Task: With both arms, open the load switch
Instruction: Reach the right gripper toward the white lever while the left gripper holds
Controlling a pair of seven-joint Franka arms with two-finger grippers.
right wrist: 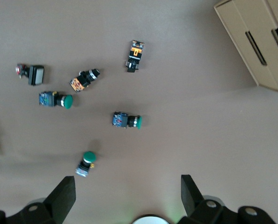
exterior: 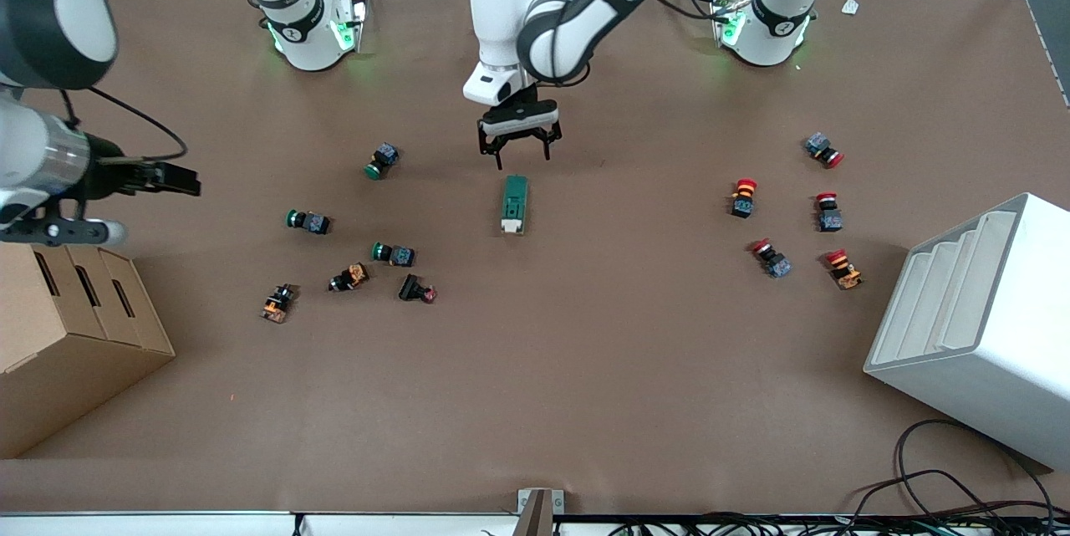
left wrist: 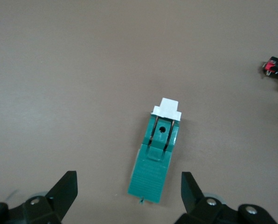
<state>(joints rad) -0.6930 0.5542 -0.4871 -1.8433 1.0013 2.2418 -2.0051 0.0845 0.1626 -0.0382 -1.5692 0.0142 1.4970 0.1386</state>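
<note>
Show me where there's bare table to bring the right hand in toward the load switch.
Bare table lies between the load switch and the red-capped buttons, and across the whole strip nearer the front camera, between the cardboard box and the white bin. The green-capped buttons crowd the right arm's end. The open left hand hovers just above the switch; the open right hand waits above the box.

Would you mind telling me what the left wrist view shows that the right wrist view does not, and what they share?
Only the left wrist view shows the whole load switch, green body and white lever end, lying flat between the open fingers of the left gripper.

Only the right wrist view shows the green-capped push buttons, the cardboard box and the open right gripper above them; the switch is just a sliver at its edge.

Both show the brown table and one dark button with a red part.
</note>
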